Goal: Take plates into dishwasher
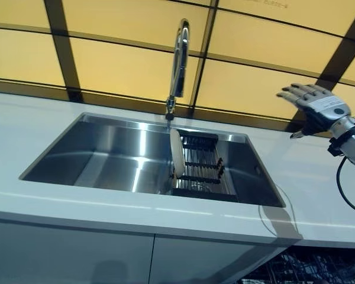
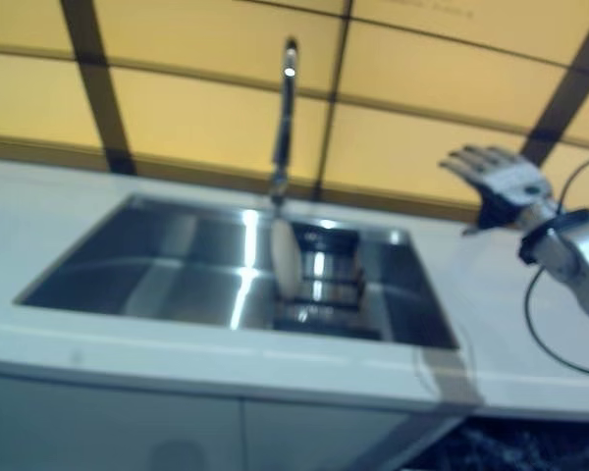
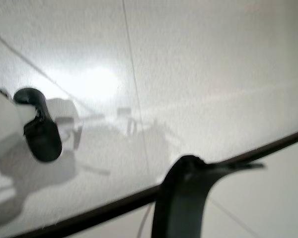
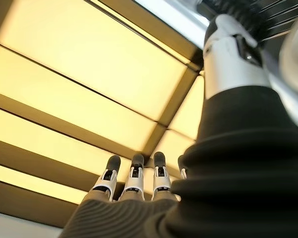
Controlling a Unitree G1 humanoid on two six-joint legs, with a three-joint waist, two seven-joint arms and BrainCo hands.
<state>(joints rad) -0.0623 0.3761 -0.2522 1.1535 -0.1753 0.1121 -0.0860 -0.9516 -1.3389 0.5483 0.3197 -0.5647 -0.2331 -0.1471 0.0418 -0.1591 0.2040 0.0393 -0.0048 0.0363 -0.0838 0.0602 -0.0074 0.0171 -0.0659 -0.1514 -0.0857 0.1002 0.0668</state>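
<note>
Robot hand on the right is hovering open and empty above the desk by its far right edge. One plate is standing in the sink's rack, not yet loaded.

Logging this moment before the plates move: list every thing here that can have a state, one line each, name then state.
plate: standing on edge in the rack, not held.
rack: sitting inside the sink, one plate in it.
sink: no water seen in the basin.
faucet: spout over the sink, no water running.
right hand: open, raised above the counter, holding nothing.
left hand: open, holding nothing.
</note>
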